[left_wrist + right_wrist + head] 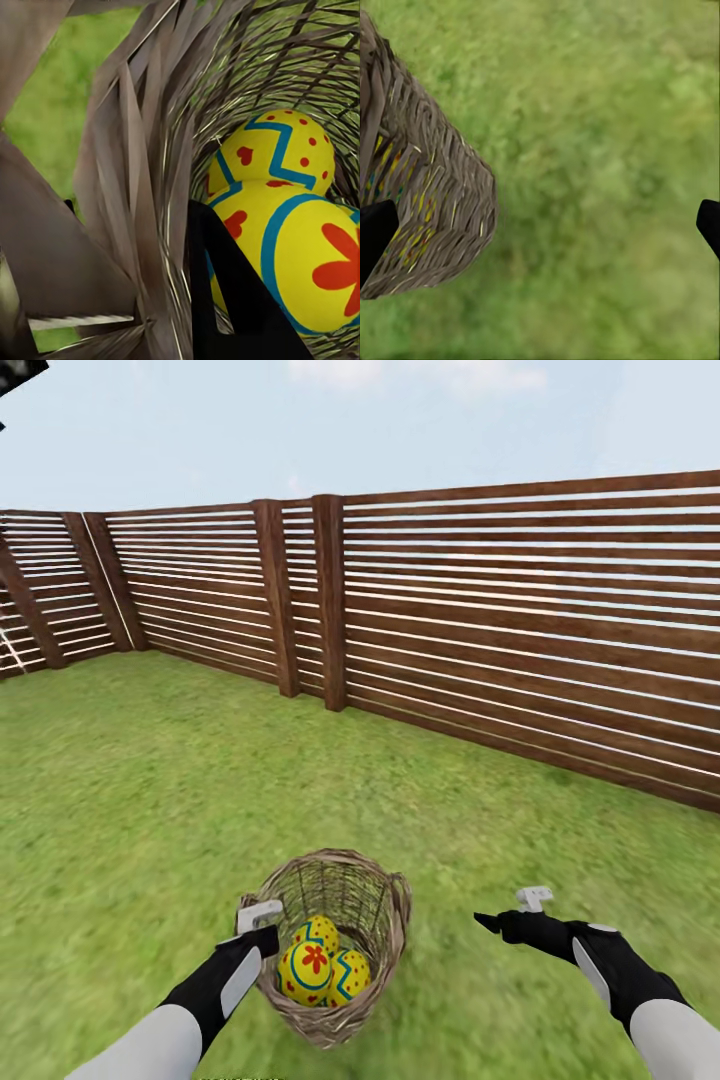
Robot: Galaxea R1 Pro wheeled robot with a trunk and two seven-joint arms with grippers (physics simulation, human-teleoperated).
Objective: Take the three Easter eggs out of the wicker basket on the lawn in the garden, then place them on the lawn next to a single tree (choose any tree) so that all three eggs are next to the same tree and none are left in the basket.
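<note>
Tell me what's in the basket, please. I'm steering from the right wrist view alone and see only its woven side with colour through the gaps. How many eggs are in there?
Observer: Three Easter eggs, all lying in the wicker basket, going by the head view.
Operator: Where is the left gripper?
Observer: The left gripper is at the basket's left rim; the left wrist view shows one finger inside the wall, beside an egg.
Operator: And my right gripper relative to the basket?
Observer: The right gripper is open, off to the basket's right above the lawn, not touching it.
</note>
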